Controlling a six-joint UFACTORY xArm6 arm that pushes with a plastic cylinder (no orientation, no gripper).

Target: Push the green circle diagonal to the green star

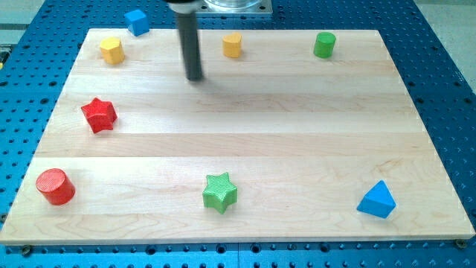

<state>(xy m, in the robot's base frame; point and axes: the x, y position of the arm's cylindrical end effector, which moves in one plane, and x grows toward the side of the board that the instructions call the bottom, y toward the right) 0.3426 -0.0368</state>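
My tip (195,77) sat on the wooden board (245,134) near the view's top, left of centre, touching no block — the rod has no jaws, so there was nothing to open or close and it held nothing. The green circle (324,45) stood near the board's top edge toward the view's right, well apart from my tip. The green star (220,192) lay near the bottom edge, roughly mid-board, far from the circle.

Between my tip and the green circle, along the top, stood an orange heart-shaped block (233,45). To the tip's left was a yellow block (111,50), its exact shape hard to make out, and a blue cube (137,21) sat at the board's top-left edge, partly off it as far as I could tell. A red star (99,115) lay at the left side, a red circle (56,186) in the bottom-left corner, and a blue triangle (377,199) at the bottom right.
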